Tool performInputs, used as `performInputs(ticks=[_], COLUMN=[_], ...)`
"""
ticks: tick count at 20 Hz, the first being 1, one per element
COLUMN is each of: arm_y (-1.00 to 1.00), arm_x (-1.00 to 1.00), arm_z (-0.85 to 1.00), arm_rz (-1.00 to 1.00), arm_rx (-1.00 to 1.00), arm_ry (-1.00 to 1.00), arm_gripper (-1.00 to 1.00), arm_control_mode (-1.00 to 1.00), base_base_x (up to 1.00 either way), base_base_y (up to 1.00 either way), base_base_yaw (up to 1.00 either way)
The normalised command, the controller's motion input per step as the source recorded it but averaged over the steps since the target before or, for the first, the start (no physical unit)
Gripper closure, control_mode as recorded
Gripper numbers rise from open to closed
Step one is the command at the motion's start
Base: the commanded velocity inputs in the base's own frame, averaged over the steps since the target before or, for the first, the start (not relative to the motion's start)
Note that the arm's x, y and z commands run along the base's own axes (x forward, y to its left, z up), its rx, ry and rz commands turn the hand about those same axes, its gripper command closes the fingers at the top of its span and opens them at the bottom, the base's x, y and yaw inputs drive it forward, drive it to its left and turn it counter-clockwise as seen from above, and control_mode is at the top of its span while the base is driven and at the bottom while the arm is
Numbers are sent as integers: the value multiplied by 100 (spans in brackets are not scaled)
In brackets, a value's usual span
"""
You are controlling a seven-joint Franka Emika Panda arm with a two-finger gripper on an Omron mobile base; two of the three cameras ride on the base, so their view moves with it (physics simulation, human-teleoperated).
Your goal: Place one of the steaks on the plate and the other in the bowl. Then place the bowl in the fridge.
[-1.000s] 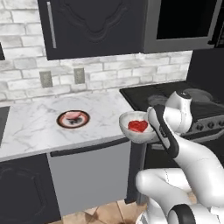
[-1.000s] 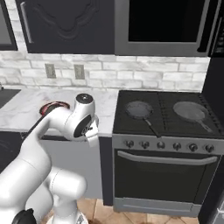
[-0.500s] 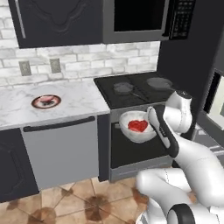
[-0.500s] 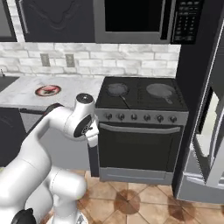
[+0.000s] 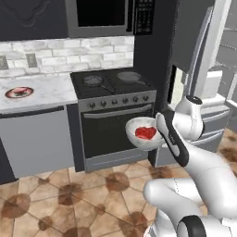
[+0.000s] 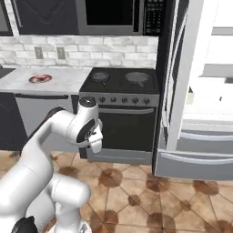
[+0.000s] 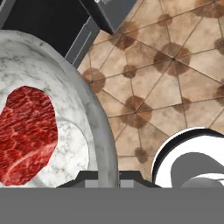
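Carrying the bowl with the red steak level, our pincer clamped on its rim, we should approach the open fridge slowly.

A black range with a glass oven door stands against the back wall. Its cooktop carries two dark frying pans, one per side, each with a long handle. A row of control knobs runs along its front edge. A black microwave is mounted above the range. The marble counter adjoins the range on the left, above a grey dishwasher panel. The backsplash is pale brick with two wall outlets. The floor is brown patterned tile.
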Motion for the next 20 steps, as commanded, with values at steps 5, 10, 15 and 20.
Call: performInputs(ticks=[5, 10, 15, 20], arm_y=[0, 0, 0, 0], arm_x=[0, 0, 0, 0], arm_z=[0, 0, 0, 0], arm_rz=[0, 0, 0, 0], arm_rx=[0, 0, 0, 0], arm_ry=[0, 0, 0, 0], arm_gripper=[100, 100, 100, 100], arm_control_mode=[100, 100, 100, 100], base_base_x=[-54, -22, -7, 0], base_base_y=[-100, -100, -100, -99], base_base_yaw=[0, 0, 0, 0])
